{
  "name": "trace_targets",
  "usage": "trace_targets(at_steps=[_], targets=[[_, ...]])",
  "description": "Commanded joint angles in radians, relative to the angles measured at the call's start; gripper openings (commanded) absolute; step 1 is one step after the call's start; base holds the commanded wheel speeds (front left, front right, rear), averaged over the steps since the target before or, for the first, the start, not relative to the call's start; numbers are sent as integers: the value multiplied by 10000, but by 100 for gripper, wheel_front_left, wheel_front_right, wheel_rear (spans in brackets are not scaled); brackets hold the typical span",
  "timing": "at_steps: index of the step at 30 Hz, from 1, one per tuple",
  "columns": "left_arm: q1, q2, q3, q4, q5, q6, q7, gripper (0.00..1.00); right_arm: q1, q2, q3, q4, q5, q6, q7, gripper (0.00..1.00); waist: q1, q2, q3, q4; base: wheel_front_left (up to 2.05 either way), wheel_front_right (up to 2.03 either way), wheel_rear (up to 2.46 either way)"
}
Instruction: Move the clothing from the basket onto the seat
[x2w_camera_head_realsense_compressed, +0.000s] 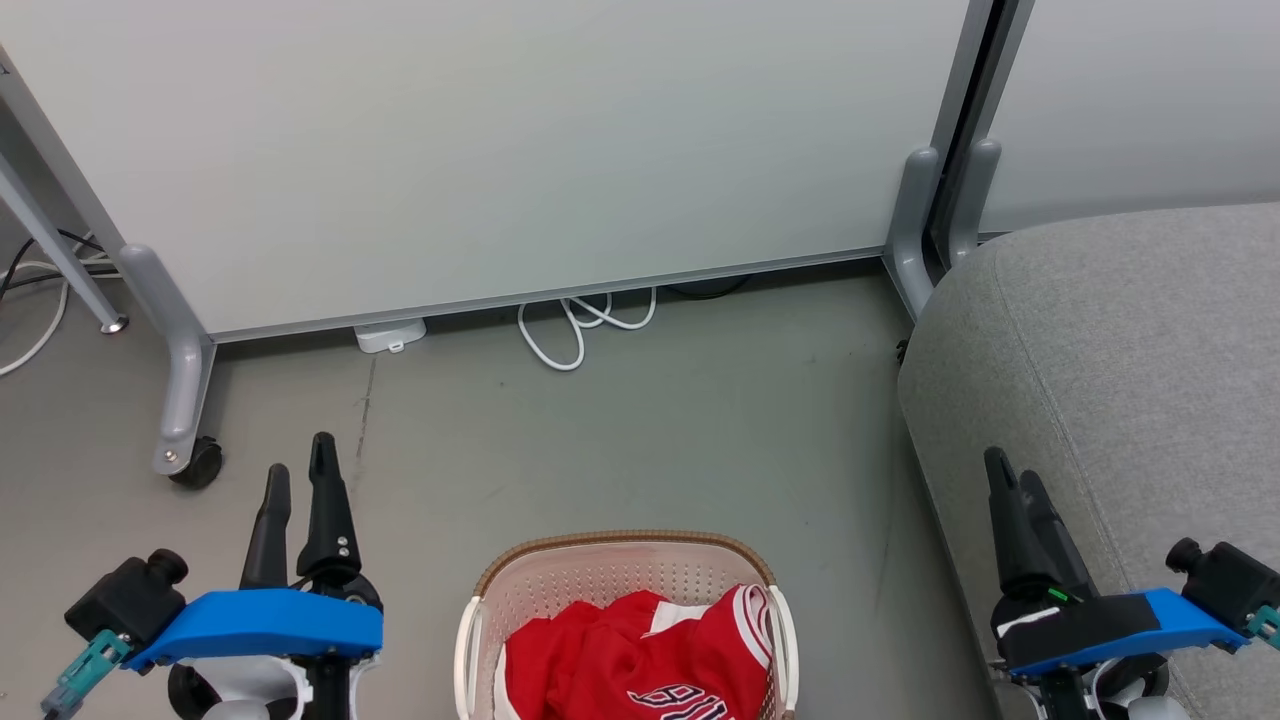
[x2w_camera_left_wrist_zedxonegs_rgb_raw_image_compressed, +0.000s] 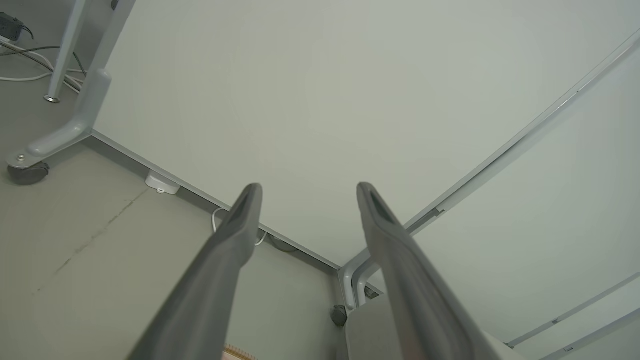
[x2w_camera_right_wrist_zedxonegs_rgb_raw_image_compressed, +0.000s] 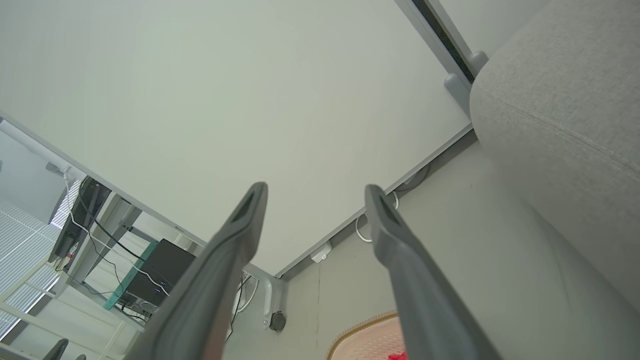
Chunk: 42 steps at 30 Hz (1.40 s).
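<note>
My left gripper (x2w_camera_head_realsense_compressed: 298, 462) and right gripper (x2w_camera_head_realsense_compressed: 1012, 470) hang empty, fingers spread (flanking the basket (x2w_camera_head_realsense_compressed: 625, 541)), red clothing (x2w_camera_head_realsense_compressed: 620, 655) heaped inside it, the seat (x2w_camera_head_realsense_compressed: 1130, 380) on my right.

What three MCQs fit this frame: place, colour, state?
1. Relative to the large grey fabric sofa seat, the oval cream-white plastic laundry basket stands: A) on it B) on the floor, left of it C) behind it
2. Its soft lettered jerseys are mainly: A) blue B) red C) green
3. The left pincer and right pincer are: A) open, empty B) shut on jerseys C) shut on rim
Answers: B, floor shows between them; B, red folds; A, wrist views show wide empty gaps.
</note>
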<state>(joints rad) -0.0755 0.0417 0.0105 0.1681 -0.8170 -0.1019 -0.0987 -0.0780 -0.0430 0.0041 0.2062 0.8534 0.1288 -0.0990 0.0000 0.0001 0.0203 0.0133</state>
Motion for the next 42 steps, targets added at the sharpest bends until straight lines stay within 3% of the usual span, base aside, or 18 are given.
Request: trace_targets(at_steps=[1, 18, 42], targets=[[-243, 84, -132, -132, 510, 26, -106, 100, -275, -70, 78, -122, -394, 16, -108, 100, 0, -1, 0, 5, 0, 0, 0], [-219, 107, -669, 251, 3450, 148, -580, 100, -272, -81, 388, 93, -2754, 20, -578, 100, 0, -1, 7, 58, 0, 0, 0], [-301, 111, -1102, 645, 5601, 47, -1110, 100, -241, -92, 727, 423, -4993, 25, -1115, 100, 0, -1, 75, 131, 0, 0, 0]])
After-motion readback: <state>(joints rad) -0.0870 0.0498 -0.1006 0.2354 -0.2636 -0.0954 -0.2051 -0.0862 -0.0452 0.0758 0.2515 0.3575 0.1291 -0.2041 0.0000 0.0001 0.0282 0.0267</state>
